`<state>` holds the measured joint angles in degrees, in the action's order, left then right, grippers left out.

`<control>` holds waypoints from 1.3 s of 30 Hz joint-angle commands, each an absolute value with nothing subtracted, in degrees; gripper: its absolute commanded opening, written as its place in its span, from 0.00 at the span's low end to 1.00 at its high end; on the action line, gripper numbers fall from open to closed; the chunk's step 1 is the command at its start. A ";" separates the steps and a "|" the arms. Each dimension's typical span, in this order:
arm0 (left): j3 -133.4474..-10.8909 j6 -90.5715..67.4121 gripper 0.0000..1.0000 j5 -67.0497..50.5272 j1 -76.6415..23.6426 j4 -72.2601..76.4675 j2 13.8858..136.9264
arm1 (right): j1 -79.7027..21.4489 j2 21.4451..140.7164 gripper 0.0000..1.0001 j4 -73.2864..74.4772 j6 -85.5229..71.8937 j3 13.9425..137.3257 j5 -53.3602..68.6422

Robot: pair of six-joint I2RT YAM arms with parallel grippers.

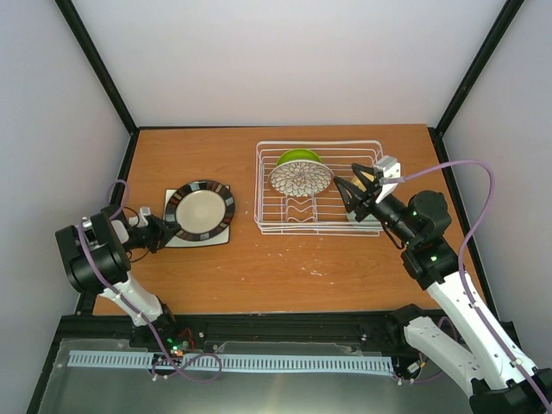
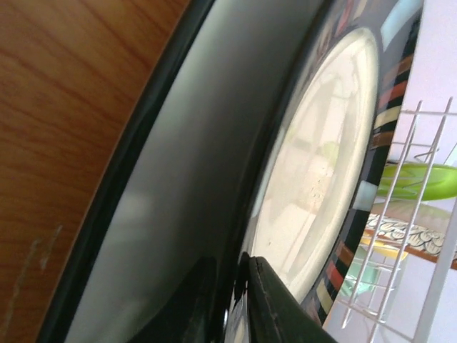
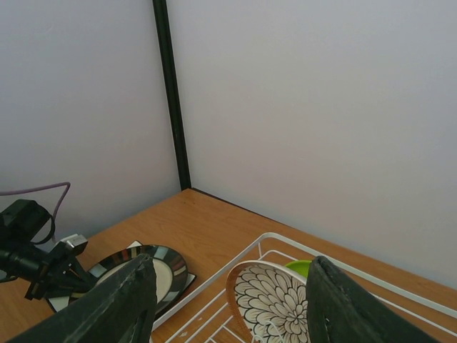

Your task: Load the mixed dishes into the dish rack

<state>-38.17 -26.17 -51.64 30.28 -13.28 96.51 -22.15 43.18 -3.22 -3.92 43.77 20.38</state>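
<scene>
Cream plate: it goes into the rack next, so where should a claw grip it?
Pinch its left rim, coming in low from the left: the cream plate rests face-up on the white square plate, so only the thin raised edge fits a claw.

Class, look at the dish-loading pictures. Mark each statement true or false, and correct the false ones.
1. The brown floral plate stands upright in the dish rack. True.
2. The cream plate is in the rack. False: it lies on the white square plate, left of the rack.
3. The right gripper has its jaws open and holds nothing. True.
4. The lime-green plate sits outside the rack. False: it is in the rack, behind the floral plate.
</scene>
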 commanded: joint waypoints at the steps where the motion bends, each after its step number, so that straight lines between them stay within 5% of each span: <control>1: -37.36 -25.66 0.09 -48.35 30.59 -13.89 98.27 | -22.06 42.25 0.57 -4.06 -4.35 43.29 21.09; 3: -37.36 -25.58 0.01 -48.32 30.63 -13.90 98.37 | -22.06 42.06 0.57 -3.89 -4.30 43.17 21.05; 22: -36.99 -25.75 0.01 -57.23 30.59 -13.82 83.05 | -22.06 44.56 0.55 -8.08 -6.91 43.51 26.12; 39: -45.74 -30.22 0.01 -67.53 30.24 -14.07 63.68 | -22.50 66.48 0.54 -8.46 -10.56 55.36 52.41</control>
